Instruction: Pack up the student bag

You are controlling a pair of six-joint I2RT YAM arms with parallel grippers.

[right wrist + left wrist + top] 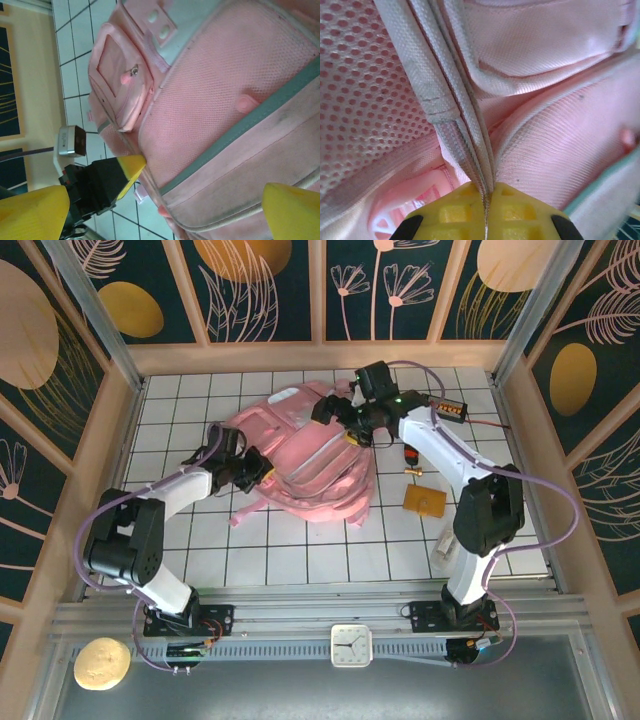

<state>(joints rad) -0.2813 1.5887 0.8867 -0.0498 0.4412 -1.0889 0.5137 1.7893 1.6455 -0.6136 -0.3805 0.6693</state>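
overhead view: we log bright, even light from above, soft short shadows on the white table (300, 560), sharp focus. wrist views: we log sheen on the student bag (560, 150), with blurred foreground at the bottom edge.

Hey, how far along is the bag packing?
Nothing looks packed yet. In hand: the left gripper pinches a seam of the bag; the right gripper hangs open over it. Left: the tan item and white item lie on the table, outside it.
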